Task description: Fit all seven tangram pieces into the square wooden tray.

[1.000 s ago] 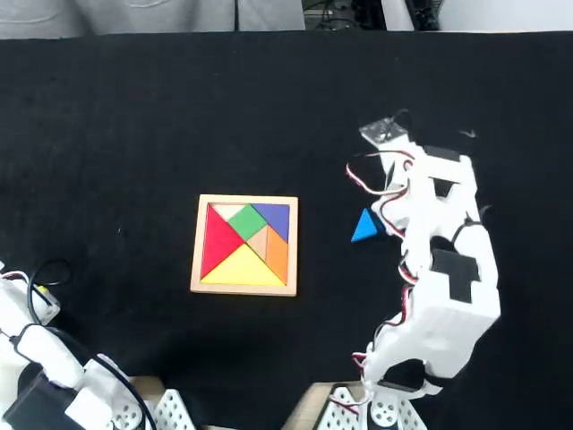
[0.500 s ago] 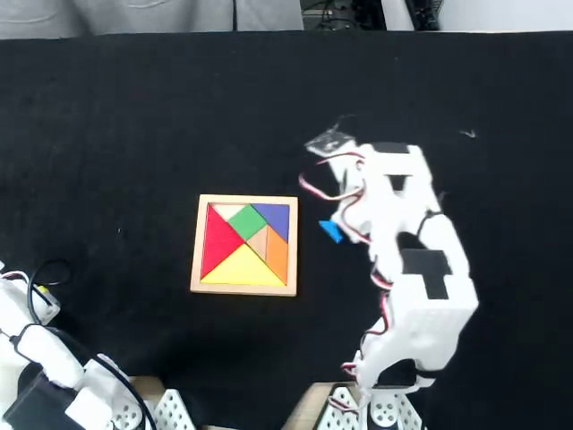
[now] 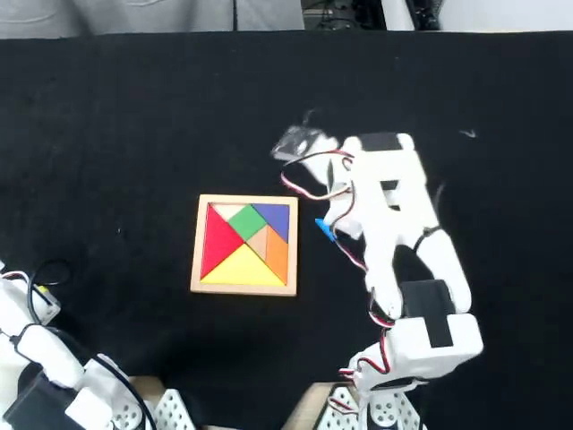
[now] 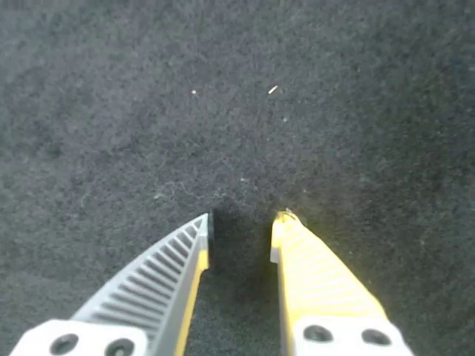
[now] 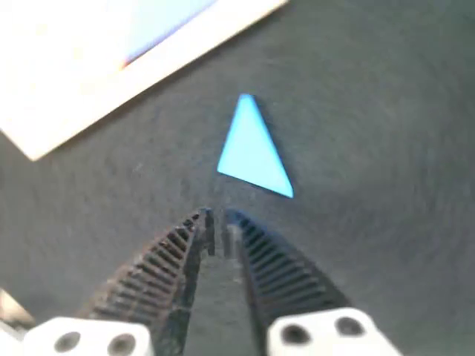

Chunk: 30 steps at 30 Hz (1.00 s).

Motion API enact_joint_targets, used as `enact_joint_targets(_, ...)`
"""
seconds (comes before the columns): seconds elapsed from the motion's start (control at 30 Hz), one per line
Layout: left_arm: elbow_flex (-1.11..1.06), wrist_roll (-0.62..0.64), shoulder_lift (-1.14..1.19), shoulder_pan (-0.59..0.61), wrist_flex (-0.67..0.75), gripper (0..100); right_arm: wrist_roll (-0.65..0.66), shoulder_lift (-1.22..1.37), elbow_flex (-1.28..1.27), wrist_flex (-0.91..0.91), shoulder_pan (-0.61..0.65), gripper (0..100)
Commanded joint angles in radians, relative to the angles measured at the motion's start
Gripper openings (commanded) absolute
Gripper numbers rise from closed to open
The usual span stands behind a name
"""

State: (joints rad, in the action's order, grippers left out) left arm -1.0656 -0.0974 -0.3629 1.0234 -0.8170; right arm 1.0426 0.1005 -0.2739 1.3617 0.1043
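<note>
Blue triangle [image 5: 252, 152] lies outside six-piece tray [image 3: 243, 199]; right fingers [image 5: 174, 256] together, left fingers [image 4: 319, 274] spread.

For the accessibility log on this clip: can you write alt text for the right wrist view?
A light blue triangle lies flat on the black cloth, just ahead of the right gripper, whose fingers are almost together with nothing between them. Beyond the triangle, a corner of the wooden tray shows.

Light blue triangle [image 5: 252, 152], black table [image 3: 134, 134]; the pale wooden tray [image 3: 243, 289] holds red, green, yellow, orange, tan and darker blue pieces [image 3: 218, 242].
</note>
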Motion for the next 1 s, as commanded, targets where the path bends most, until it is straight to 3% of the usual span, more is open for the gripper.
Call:
enact_joint_targets(0.0, -0.005, -0.009, -0.012, -0.021, 0.006, 15, 0.210, -0.013, 0.010, 0.038, 0.029, 25.2)
enact_joint_targets(0.1, -0.005, -0.009, -0.012, -0.021, 0.006, 15, 0.324, 0.047, 0.018, 0.037, 0.029, 39.0)
enact_joint_targets(0.17, -0.005, -0.009, -0.012, -0.021, 0.006, 15, 0.344, 0.079, 0.036, 0.037, 0.029, 42.5)
enact_joint_targets(0.47, -0.025, -0.009, -0.014, -0.024, 0.049, 15, 0.341, 0.157, 0.061, 0.038, 0.055, 33.5)
enact_joint_targets(0.97, -0.025, -0.009, -0.014, -0.024, 0.049, 15, 0.285, 0.223, 0.024, -0.066, 0.078, 33.2)
